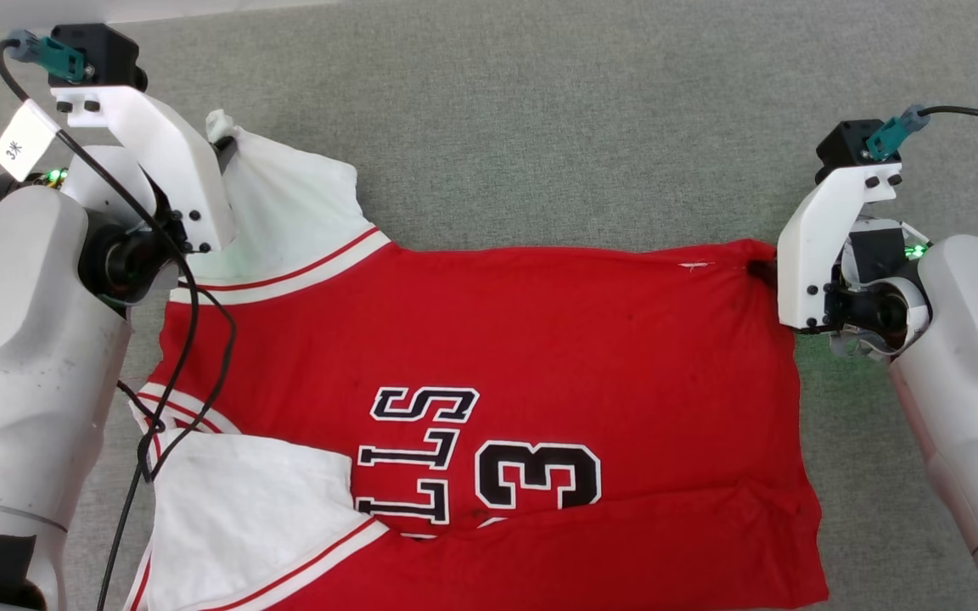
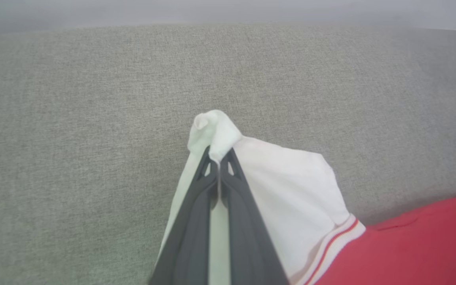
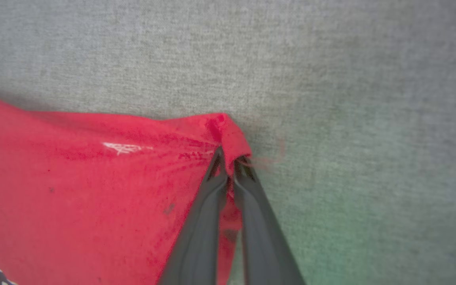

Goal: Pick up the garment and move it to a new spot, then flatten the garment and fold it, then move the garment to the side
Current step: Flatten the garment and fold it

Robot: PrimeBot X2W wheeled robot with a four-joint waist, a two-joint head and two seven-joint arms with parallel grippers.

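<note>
The garment (image 1: 489, 339), a red jersey with white sleeves and black white-outlined lettering, lies spread on a grey fabric surface (image 1: 540, 110). My left gripper (image 2: 219, 156) is shut on the tip of a white sleeve (image 2: 291, 190), which rises to a small bunched point at the far left of the head view (image 1: 222, 127). My right gripper (image 3: 229, 158) is closed on the red far corner of the hem (image 3: 228, 130); in the head view that corner (image 1: 756, 255) meets the white wrist bracket. The fabric between the two grips runs fairly straight.
The grey fabric surface (image 2: 93, 118) stretches beyond the jersey's far edge. A black cable (image 1: 192, 339) hangs from my left arm over the near left shoulder of the jersey. A second white sleeve (image 1: 243, 501) lies folded over the near left corner.
</note>
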